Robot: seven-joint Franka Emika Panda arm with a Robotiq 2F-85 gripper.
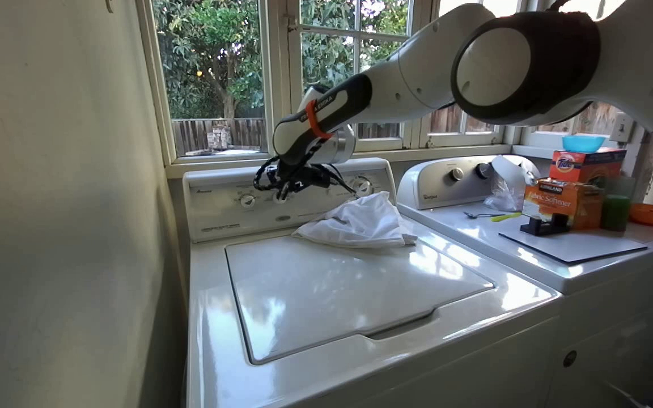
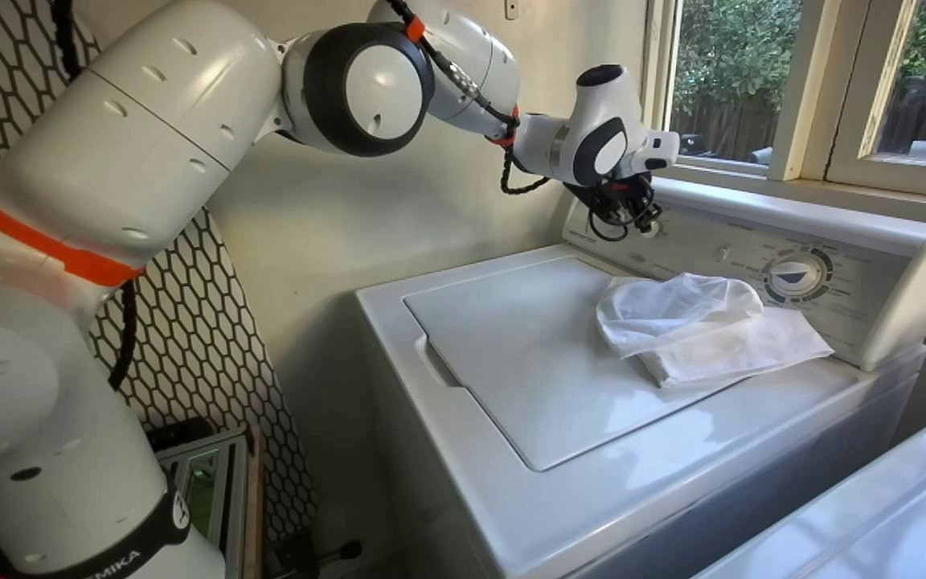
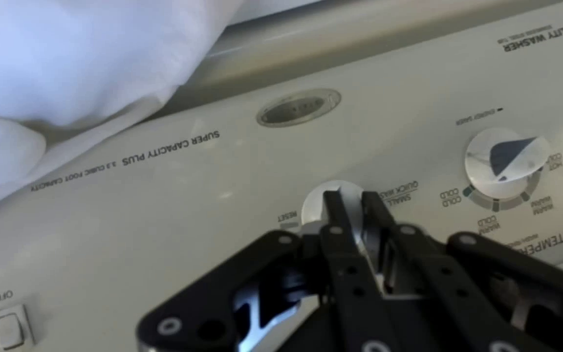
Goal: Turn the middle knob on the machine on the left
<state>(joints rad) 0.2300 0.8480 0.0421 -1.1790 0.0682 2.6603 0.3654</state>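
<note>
The machine, a white washer (image 1: 326,294) with a flat lid, stands against the wall in both exterior views (image 2: 527,346). Its pale control panel fills the wrist view (image 3: 203,205). The middle knob (image 3: 316,208) is a round pale knob just right of the RESET label, partly hidden by my fingers. It shows only partly in the exterior views (image 1: 276,198) (image 2: 651,231). My gripper (image 3: 352,200) has its two black fingertips close together on either side of the knob's raised middle, with pale knob surface filling the narrow gap. The gripper is at the panel in both exterior views (image 1: 284,191) (image 2: 649,219).
A pointer knob (image 3: 504,161) sits beside the middle knob; a large dial (image 2: 796,273) and a small switch (image 3: 10,330) lie the other way. White cloth (image 1: 360,221) lies on the lid against the panel. Another white appliance (image 1: 440,190) holds boxes. Windows rise behind the panel.
</note>
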